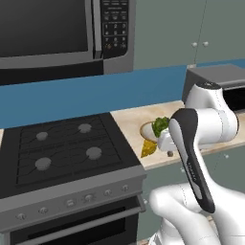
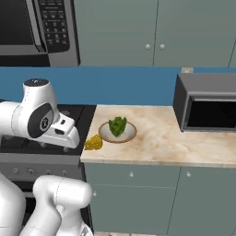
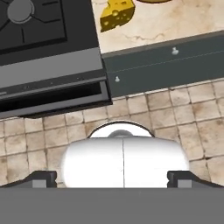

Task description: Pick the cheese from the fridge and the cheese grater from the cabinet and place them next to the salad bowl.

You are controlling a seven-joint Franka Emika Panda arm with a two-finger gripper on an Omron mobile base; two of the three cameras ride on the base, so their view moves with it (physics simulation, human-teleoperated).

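Note:
The cheese (image 1: 148,149) (image 2: 93,143) (image 3: 117,15), a yellow-orange wedge with holes, lies on the counter at the left edge, right beside the salad bowl (image 1: 145,130) (image 2: 105,133). My gripper (image 3: 113,177) is open and holds nothing; its fingertips (image 3: 43,177) stand wide apart, pointing down at the floor in front of the stove. The hand (image 2: 64,131) hovers over the floor in front of the stove and counter, short of the cheese. The cabinet (image 2: 115,32) (image 1: 191,28) above the counter has its doors closed. The cheese grater is hidden and the fridge is out of view.
A black stove (image 1: 67,148) (image 3: 39,26) adjoins the counter on the left, with a microwave (image 1: 52,33) above it. A grey oven box (image 2: 207,103) sits on the counter at the right. Base cabinets (image 2: 161,198) and tiled floor (image 3: 175,113) lie below.

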